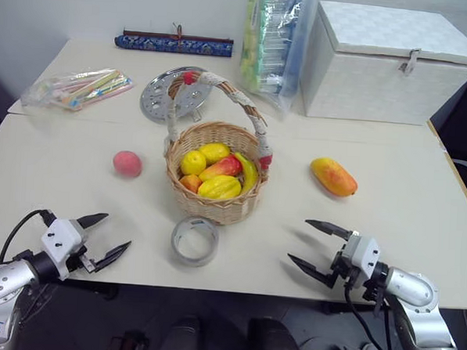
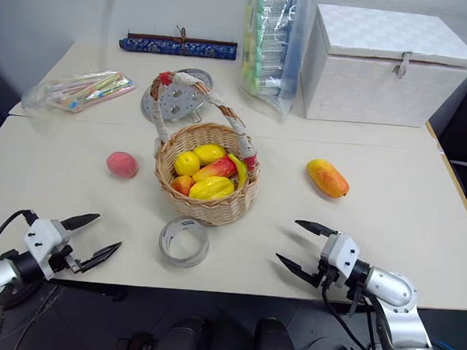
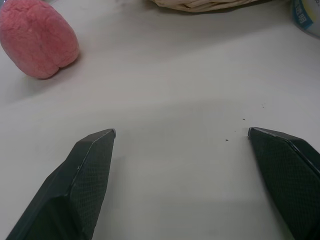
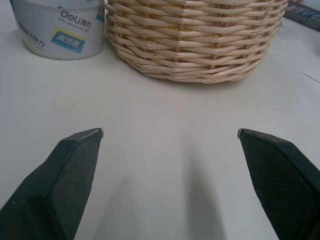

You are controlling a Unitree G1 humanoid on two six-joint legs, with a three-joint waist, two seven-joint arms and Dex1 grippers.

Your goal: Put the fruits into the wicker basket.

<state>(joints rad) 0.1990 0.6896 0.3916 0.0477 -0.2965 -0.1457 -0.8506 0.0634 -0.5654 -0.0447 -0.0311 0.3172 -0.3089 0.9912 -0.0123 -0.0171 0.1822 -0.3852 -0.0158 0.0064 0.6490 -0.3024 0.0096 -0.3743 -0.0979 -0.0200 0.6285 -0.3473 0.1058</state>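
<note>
Over on the left, the left gripper (image 1: 105, 236) hovers low at the near edge of the pale bench (image 1: 45, 173), jaws spread wide and holding nothing, and the small round pink-red peach (image 1: 127, 163) sits on the bench well ahead of those jaws, untouched. Ahead and to the right of them stands the round tan wicker basket (image 1: 216, 205) with its cloth-wrapped arched handle, already carrying a heap of yellow and red toy fruit, with a grey tape ring (image 1: 195, 240) lying just in front of it. Moving right, the larger oval orange-yellow mango (image 1: 333, 176) lies on the bench ahead of the right gripper (image 1: 316, 246), apart from it; those jaws also stand fully open and empty, aimed in toward the basket. By my reading, both loose fruits are yet to go in, so the job looks barely started: two picks, two drops left.
</note>
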